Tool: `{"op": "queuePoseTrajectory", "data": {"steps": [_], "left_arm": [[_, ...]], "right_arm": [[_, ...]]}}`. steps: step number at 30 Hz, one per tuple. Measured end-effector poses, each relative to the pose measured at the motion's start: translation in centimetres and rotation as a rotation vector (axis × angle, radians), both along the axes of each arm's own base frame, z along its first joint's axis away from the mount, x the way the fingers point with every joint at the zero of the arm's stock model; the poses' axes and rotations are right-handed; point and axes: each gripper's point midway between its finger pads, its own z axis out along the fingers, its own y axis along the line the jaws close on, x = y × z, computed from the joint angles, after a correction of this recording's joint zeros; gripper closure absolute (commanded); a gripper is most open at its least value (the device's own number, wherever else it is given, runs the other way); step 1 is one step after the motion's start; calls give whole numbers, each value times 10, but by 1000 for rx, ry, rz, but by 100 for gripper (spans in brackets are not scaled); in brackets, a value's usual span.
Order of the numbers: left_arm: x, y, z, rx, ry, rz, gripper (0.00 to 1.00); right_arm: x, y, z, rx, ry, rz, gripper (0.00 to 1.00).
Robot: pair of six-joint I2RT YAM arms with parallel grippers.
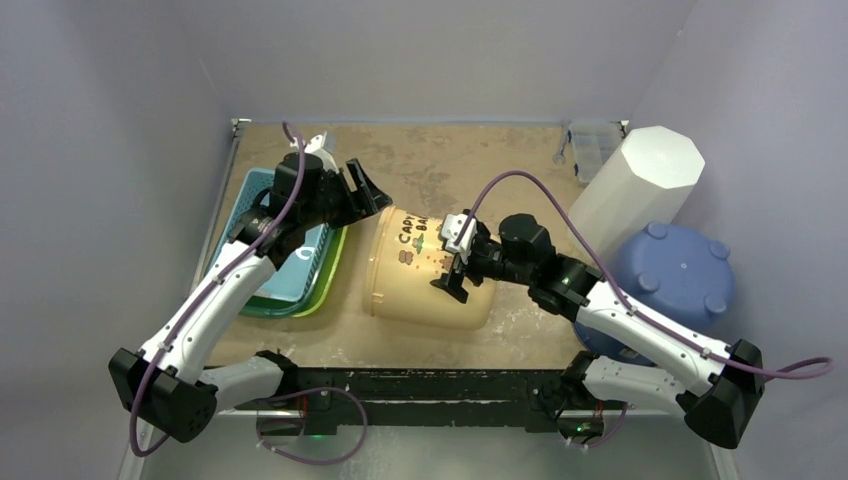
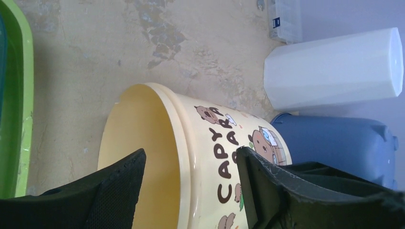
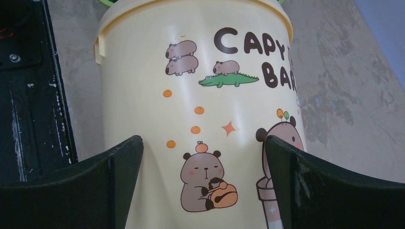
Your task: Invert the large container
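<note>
The large container point(image 1: 425, 275) is a cream bucket with capybara prints. It lies on its side at the table's middle, mouth toward the left. My left gripper point(image 1: 372, 195) is open at the upper rim. In the left wrist view this gripper point(image 2: 191, 152) straddles the rim of the container point(image 2: 143, 129), one finger inside the mouth and one outside by the lettering, with room on both sides. My right gripper point(image 1: 452, 270) is open over the container's side. In the right wrist view the right gripper point(image 3: 203, 140) spreads wide before the printed wall of the container point(image 3: 205, 71).
Nested teal and green trays point(image 1: 290, 270) lie just left of the bucket's mouth. At the right a tall white octagonal container point(image 1: 640, 185) stands beside a blue bin point(image 1: 670, 280). A small clear box point(image 1: 592, 145) sits at the back right corner.
</note>
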Motion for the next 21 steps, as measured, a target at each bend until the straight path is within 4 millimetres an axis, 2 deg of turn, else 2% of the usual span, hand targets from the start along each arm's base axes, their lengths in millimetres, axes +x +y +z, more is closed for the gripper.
{"op": "queuePoseTrajectory", "data": {"steps": [3,6,14,18,21], "left_arm": [[-8,2,7,13,-22,-29,36],[-19,5,4,47,-19,-71,40],[-32,4,-8,101,-5,-161,43],[-36,-4,-13,122,-4,-210,50],[-38,-9,-21,145,11,-235,62]], "right_arm": [[0,0,1,3,-3,0,2],[0,0,0,4,-3,-1,3],[1,-1,0,6,-3,-12,2],[2,-1,0,7,-2,-18,2],[3,-1,1,9,-1,-22,2]]}}
